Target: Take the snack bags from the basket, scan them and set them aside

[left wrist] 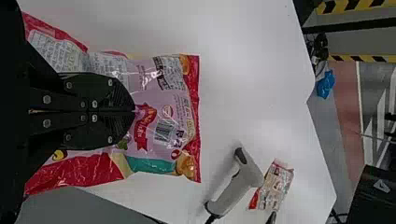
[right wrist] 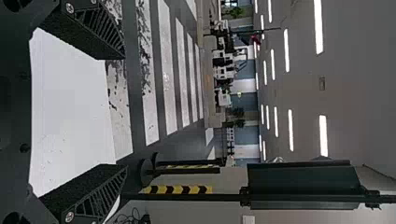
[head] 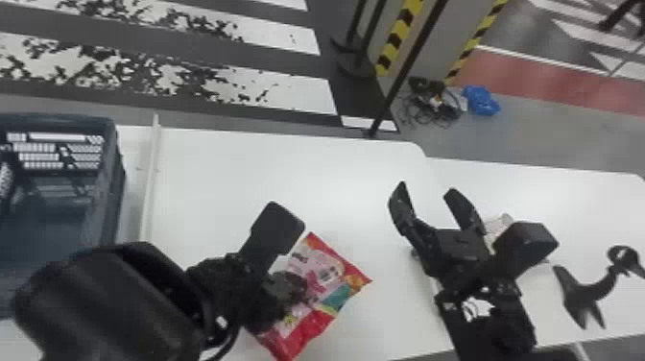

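Left tool [head: 293, 288] pinches one snack bag [head: 331, 276]; right tool [head: 427, 188] gapes wide; one scanner [left wrist: 237, 186], one smaller bag [left wrist: 276, 185].

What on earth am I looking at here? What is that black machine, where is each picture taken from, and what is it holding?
This is a robot with two black arms. The head view looks down from its head; each of the others comes from a camera on one wrist and is turned sideways.

The left arm's flat black fingers are closed on a shiny red-and-pink plastic snack bag. The right arm's fingers are spread, with nothing between them.

On the white table lie a pale handheld scanner and, beside it, a smaller red-and-cream packet. A dark blue slatted plastic basket stands at the robot's left.
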`<action>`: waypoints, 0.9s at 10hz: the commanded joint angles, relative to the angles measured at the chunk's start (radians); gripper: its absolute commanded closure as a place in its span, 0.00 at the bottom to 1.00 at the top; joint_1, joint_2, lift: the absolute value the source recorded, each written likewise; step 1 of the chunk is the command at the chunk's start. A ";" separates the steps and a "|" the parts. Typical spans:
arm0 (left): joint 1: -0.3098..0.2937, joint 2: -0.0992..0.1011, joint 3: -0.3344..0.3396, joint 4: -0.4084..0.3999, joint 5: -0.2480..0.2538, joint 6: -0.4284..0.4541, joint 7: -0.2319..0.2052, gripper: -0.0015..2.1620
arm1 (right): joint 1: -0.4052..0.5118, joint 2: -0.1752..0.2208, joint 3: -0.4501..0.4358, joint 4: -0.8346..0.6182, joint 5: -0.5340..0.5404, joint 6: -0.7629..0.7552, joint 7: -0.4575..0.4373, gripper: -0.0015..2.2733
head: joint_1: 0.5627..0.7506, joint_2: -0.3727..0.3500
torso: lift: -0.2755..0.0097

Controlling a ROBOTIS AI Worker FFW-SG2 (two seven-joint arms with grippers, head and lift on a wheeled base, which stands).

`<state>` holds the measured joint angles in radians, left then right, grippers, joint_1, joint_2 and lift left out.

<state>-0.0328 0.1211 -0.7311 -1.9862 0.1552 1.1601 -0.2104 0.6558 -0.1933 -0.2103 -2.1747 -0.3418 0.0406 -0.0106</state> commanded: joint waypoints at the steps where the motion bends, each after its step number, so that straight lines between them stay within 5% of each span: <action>1: -0.019 -0.021 -0.031 0.061 -0.026 -0.047 -0.006 0.90 | 0.001 -0.002 0.002 0.000 -0.002 -0.001 0.000 0.04 | 0.70 0.03 | 0.70; 2: -0.025 -0.029 -0.042 0.092 -0.026 -0.059 0.000 0.89 | 0.001 -0.005 -0.001 0.001 -0.005 -0.004 0.000 0.04 | 0.70 0.03 | 0.70; 3: -0.025 -0.029 -0.048 0.099 -0.042 -0.096 0.003 0.60 | 0.001 -0.008 -0.004 0.004 -0.009 -0.007 0.000 0.04 | 0.70 0.03 | 0.70; 4: -0.027 -0.029 -0.050 0.099 -0.075 -0.102 0.005 0.00 | 0.001 -0.011 -0.006 0.004 -0.014 -0.011 0.000 0.04 | 0.70 0.03 | 0.70; 9: 0.033 0.011 0.093 0.015 -0.100 -0.228 0.148 0.03 | -0.001 -0.017 -0.014 0.004 -0.029 -0.014 0.000 0.04 | 0.70 0.03 | 0.70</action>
<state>-0.0127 0.1215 -0.6611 -1.9522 0.0570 0.9451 -0.0717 0.6550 -0.2098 -0.2238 -2.1706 -0.3678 0.0280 -0.0101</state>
